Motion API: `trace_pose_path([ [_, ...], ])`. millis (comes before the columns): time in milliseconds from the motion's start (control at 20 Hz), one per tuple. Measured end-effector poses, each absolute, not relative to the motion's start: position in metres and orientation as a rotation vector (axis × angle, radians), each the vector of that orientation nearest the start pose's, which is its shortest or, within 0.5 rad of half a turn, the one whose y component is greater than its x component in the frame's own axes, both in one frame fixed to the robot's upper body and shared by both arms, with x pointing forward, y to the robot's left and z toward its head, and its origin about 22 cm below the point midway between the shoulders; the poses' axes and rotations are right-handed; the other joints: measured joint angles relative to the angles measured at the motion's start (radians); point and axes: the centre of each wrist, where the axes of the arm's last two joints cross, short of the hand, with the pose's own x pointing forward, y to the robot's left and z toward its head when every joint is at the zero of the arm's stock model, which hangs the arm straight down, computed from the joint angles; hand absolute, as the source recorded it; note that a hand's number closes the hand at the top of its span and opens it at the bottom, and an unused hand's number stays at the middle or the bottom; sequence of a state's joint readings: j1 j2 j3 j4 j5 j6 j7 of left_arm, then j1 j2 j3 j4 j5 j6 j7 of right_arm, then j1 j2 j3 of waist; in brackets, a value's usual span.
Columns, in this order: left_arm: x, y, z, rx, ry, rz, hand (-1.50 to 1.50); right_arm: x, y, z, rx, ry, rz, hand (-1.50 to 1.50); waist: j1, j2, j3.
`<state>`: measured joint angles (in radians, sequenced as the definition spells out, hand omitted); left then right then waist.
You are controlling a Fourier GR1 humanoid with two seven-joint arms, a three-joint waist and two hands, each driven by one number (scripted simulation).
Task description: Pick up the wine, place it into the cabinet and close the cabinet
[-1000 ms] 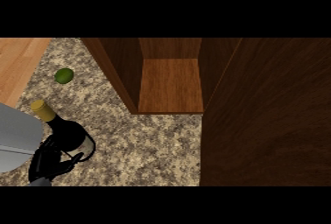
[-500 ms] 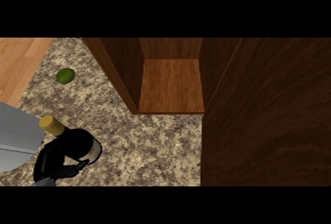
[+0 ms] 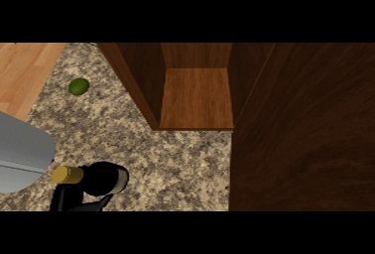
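The wine bottle (image 3: 104, 177) is black with a gold cap (image 3: 67, 174) and shows at the lower left, over the speckled counter (image 3: 168, 163). It leans, its cap pointing left toward a grey object. My black left hand (image 3: 70, 201) is curled round the bottle from below and blends with the dark glass. The open wooden cabinet (image 3: 196, 99) stands at the upper middle, its shelf bare. The cabinet door (image 3: 307, 129) is swung open and fills the right side. My right hand does not show.
A small green fruit (image 3: 78, 86) lies on the counter at the upper left, left of the cabinet's side wall. Beyond the counter's left edge is a light wooden surface (image 3: 22, 74).
The bottle and my left hand have moved toward the lower edge and a little right; the bottle now leans more. The cabinet and the green fruit stay put.
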<state>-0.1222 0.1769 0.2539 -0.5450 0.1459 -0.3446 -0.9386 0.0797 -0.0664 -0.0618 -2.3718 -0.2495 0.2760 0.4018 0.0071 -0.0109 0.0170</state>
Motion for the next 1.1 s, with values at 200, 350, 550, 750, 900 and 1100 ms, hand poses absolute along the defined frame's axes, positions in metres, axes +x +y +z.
trace_pose_path([
  [200, 0.17, 0.315, -0.17, -0.141, -1.68, 0.246, 1.5, 0.163, -0.249, 0.161, 0.214, -1.903, 0.247, -1.5, 0.004, 0.001, -0.003],
  [350, 0.167, 0.294, -0.168, -0.212, -1.689, 0.257, 1.5, 0.163, -0.248, 0.165, 0.216, -1.903, 0.239, -1.5, 0.006, 0.003, -0.008],
  [550, 0.16, 0.274, -0.153, -0.282, -1.708, 0.263, 1.5, 0.16, -0.25, 0.163, 0.218, -1.899, 0.236, -1.5, 0.004, 0.005, -0.012],
  [750, 0.155, 0.251, -0.127, -0.341, -1.734, 0.266, 1.5, 0.164, -0.249, 0.162, 0.225, -1.898, 0.241, -1.5, 0.003, 0.007, -0.014],
  [900, 0.155, 0.242, -0.098, -0.374, -1.752, 0.263, 1.5, 0.165, -0.253, 0.16, 0.226, -1.891, 0.244, -1.5, 0.001, 0.008, -0.015],
  [1100, 0.166, 0.225, -0.054, -0.4, -1.776, 0.263, 1.5, 0.168, -0.25, 0.16, 0.233, -1.888, 0.241, -1.5, -0.001, 0.009, -0.016],
])
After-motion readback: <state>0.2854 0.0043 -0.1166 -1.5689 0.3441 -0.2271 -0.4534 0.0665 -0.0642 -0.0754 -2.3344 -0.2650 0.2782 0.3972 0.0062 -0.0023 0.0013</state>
